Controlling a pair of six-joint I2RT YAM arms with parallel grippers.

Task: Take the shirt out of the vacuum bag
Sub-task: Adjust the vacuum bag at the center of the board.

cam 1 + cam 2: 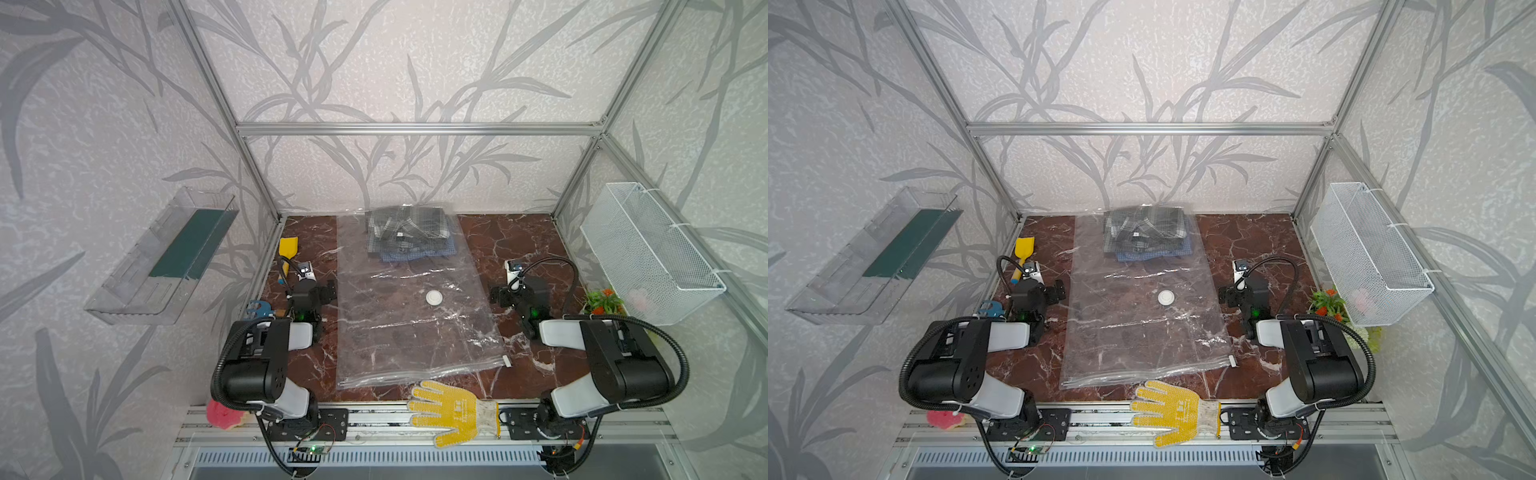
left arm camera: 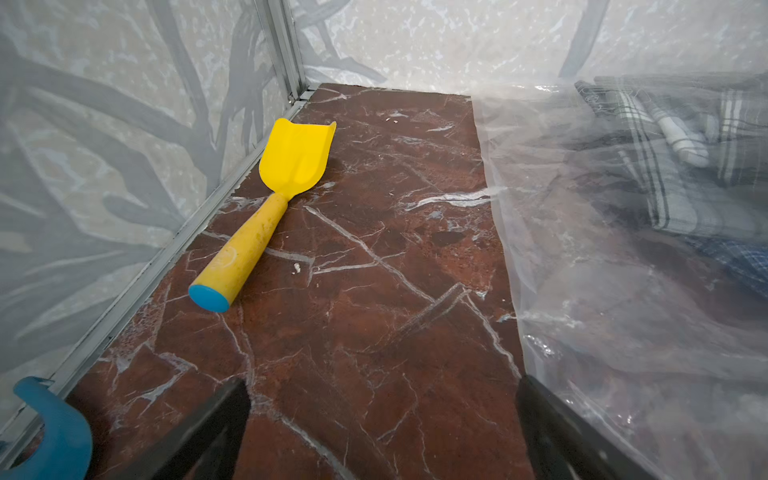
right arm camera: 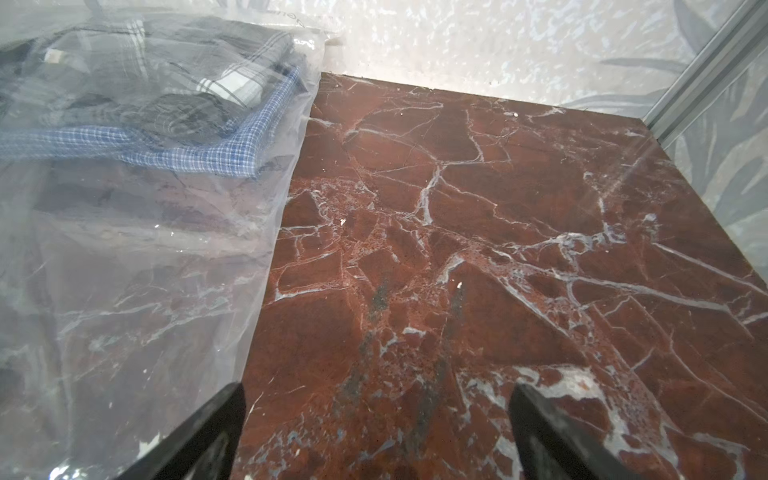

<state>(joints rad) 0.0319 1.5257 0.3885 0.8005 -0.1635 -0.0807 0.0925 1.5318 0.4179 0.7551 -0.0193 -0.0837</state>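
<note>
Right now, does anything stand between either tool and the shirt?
Yes: the vacuum bag wraps the folded shirts at its far end. The left tool and right tool stand open beside it, outside the plastic.

You are looking into a robot test booth, a lab rig dressed up like a home corner: an aluminium frame [image 1: 415, 129] is boxing in leaf-patterned wallpaper panels [image 1: 374, 62], a marble-look tabletop [image 1: 519, 245] is lying inside it, and the arm bases [image 1: 322, 424] are sitting bolted to a slotted rail [image 1: 374, 419] at the front, bare wiring [image 1: 309, 446] hanging below.
</note>
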